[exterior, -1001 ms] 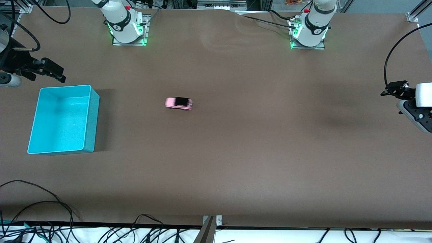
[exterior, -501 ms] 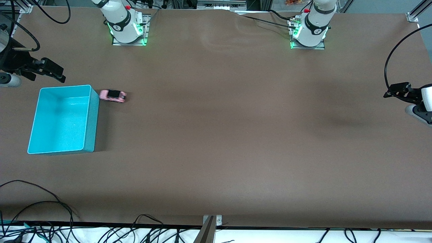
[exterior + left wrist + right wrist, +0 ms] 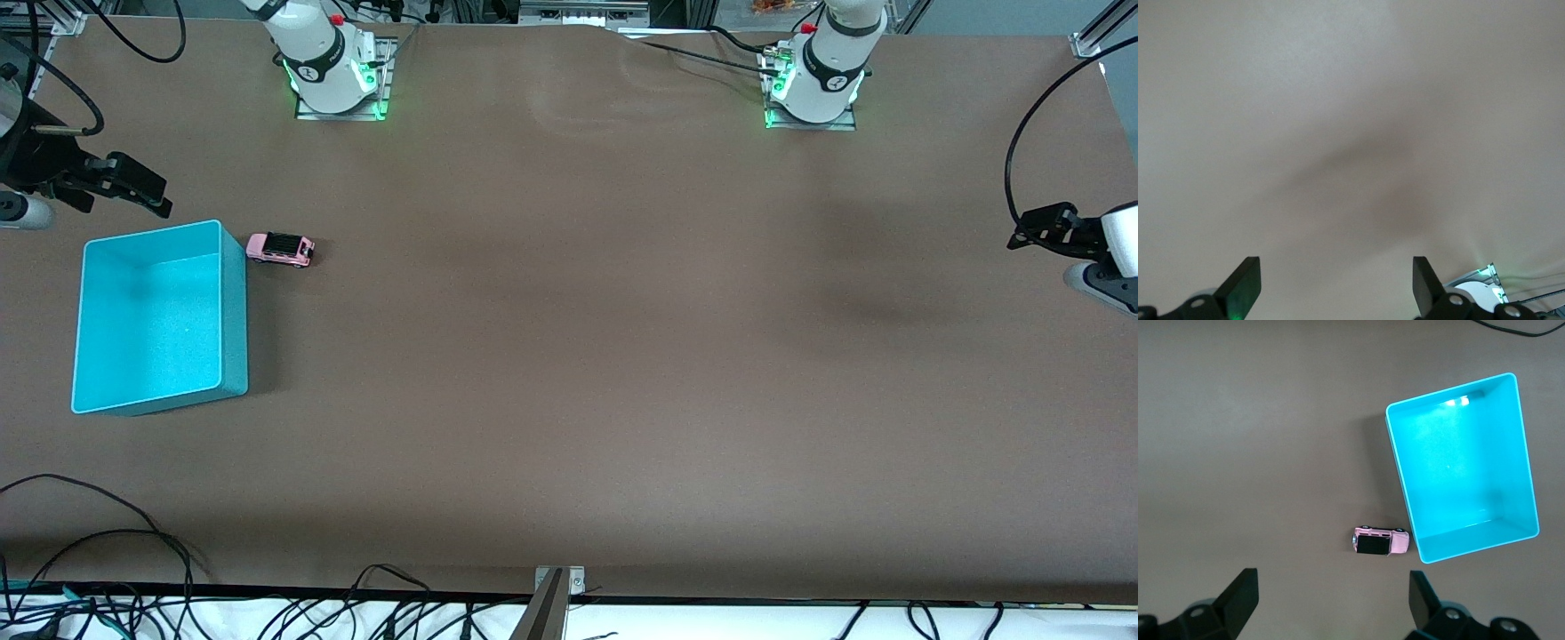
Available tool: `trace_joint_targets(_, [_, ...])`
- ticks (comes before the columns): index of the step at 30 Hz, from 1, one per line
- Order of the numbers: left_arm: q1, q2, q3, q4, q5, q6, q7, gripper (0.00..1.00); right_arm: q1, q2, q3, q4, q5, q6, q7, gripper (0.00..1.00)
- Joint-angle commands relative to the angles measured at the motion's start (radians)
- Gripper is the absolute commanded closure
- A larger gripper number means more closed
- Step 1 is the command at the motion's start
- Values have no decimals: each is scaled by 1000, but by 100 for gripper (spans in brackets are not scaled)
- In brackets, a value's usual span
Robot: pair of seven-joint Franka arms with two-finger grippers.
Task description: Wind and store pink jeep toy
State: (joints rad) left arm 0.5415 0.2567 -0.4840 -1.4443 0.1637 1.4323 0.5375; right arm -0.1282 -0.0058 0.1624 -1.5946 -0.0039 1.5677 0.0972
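The pink jeep toy stands on the brown table with its nose against the turquoise bin, at the bin's corner farther from the front camera. It also shows in the right wrist view, beside the bin, which is empty. My right gripper hangs open and empty in the air over the right arm's end of the table, beside the bin; its jaws stand wide apart above the jeep. My left gripper is open and empty over the left arm's end, with only bare table under it.
The two arm bases stand along the table edge farthest from the front camera. Cables lie along the edge nearest to that camera. A metal bracket sits at that near edge.
The jeep rolled across the table toward the right arm's end, struck the bin and stopped against it. The bin shifted and turned slightly. My left gripper drew back a little.
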Motion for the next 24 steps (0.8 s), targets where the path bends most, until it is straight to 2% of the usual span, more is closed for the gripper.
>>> trace_joint_targets(1, [-151, -63, 157, -27, 5, -3, -28, 0, -10, 15, -3, 25, 15, -21, 7, 0])
trace_joint_targets(4, [-215, -85, 243, -44, -55, -1, -47, 0, -13, 18, -3, 25, 13, -21, 4, 0])
trace_joint_targets(7, [-255, -123, 288, -91, -95, 26, -88, 0, -11, 33, -1, 25, -2, -21, 21, 0])
trace_joint_targets(9, [-276, -161, 314, -142, -115, 74, -135, 0, -4, 30, 3, 22, -33, -21, 67, 0])
trace_joint_targets(13, [-351, -249, 377, -255, -141, 166, -215, 0, -7, 35, 2, 22, -34, -21, 98, 0])
trace_joint_targets(16, [-397, -295, 387, -300, -141, 178, -255, 0, -7, 41, 2, 21, -34, -21, 98, 0])
trace_joint_targets(24, [-474, -359, 386, -338, -141, 166, -410, 0, -7, 52, 3, 13, -33, -32, 98, 0])
